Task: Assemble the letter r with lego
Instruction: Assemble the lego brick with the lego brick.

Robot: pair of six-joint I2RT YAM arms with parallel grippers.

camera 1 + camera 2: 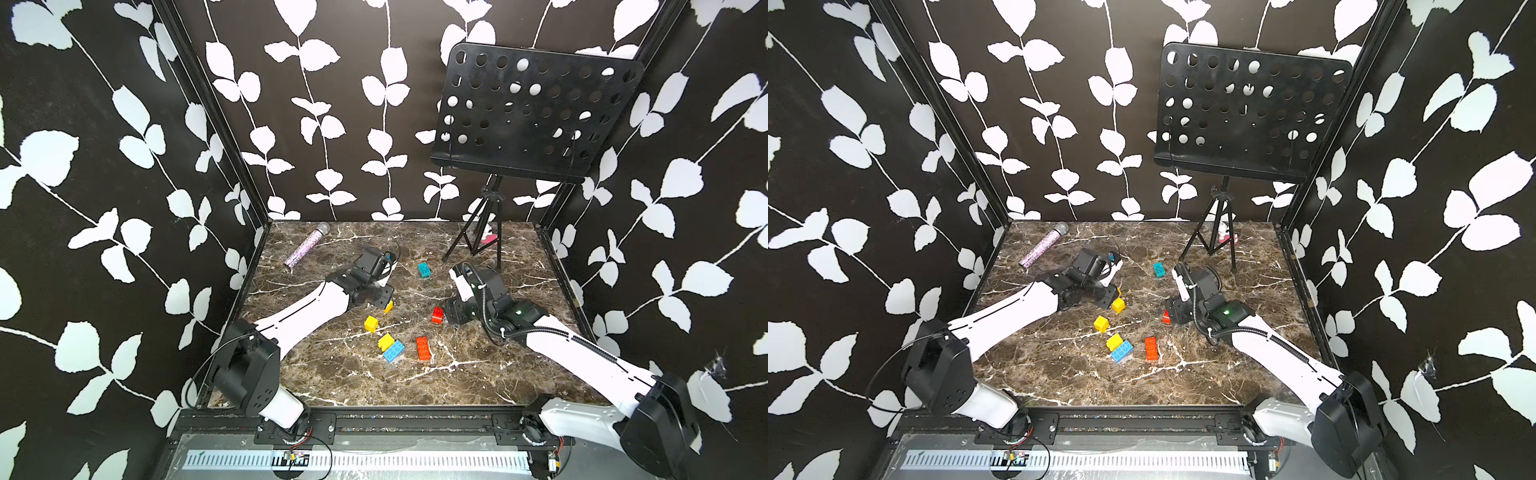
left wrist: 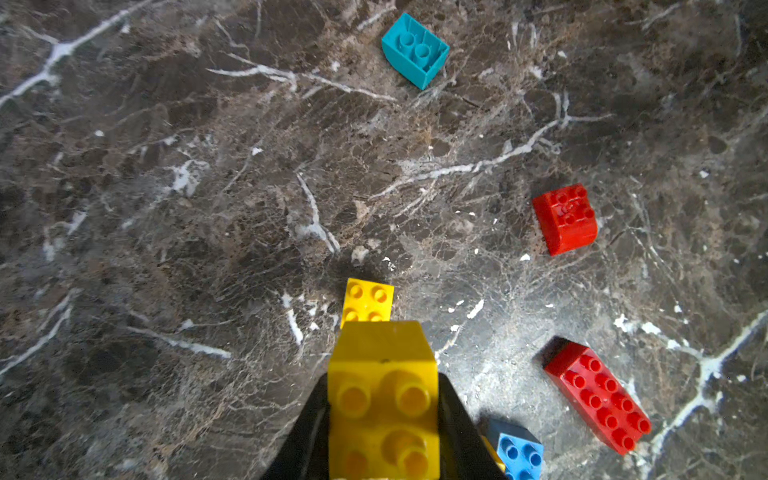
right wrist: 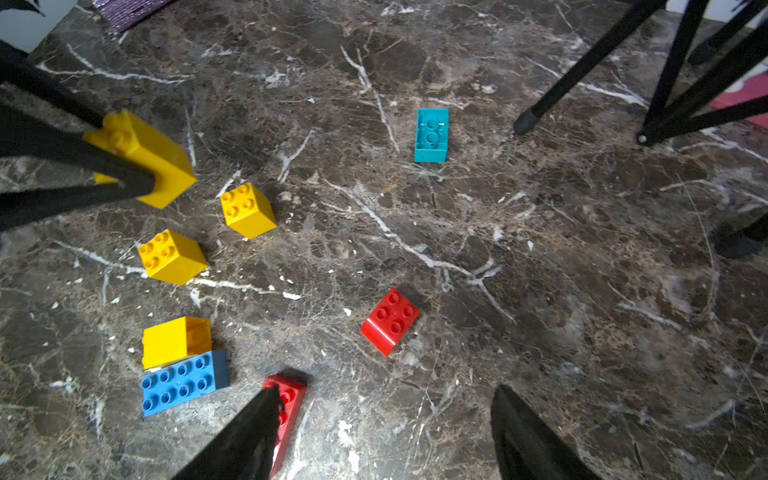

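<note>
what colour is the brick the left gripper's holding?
Yellow. The left gripper is shut on a yellow brick; clearest in the left wrist view.

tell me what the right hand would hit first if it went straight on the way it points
Probably the small red brick, which lies in line with the gap of the open right hand; the teal brick is farther along. Depth is unclear, so it may touch the marble table first.

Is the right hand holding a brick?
No: in the right wrist view the right hand stands wide open, gripping nothing, and the small red brick lies loose on the table.
</note>
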